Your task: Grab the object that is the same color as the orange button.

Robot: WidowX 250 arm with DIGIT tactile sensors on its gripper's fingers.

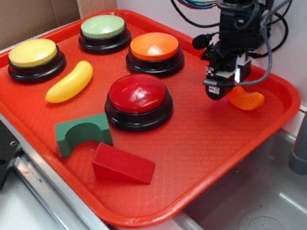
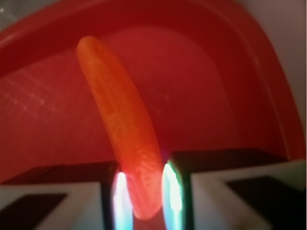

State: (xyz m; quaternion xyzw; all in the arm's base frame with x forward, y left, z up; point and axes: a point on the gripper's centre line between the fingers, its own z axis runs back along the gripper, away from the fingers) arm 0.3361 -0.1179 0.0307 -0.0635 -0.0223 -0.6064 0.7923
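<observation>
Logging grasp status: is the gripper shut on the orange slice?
Shut on it: wrist view shows the orange slice between both pads of the gripper.

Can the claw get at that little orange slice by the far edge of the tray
Probably yes: the claw already has the orange slice between its fingers, apparently closed on its end, with nothing in between.

An orange fruit slice [image 2: 129,139], faintly veined, shows between black-and-white fingers [image 2: 177,191] on a red tray [image 1: 205,160]. Away from the fingers sit orange [image 1: 155,47], red [image 1: 139,93], green [image 1: 103,26] and yellow [image 1: 33,53] buttons on black bases, a yellow banana [image 1: 70,82], a green block [image 1: 82,132] and a red wedge [image 1: 122,165].
</observation>
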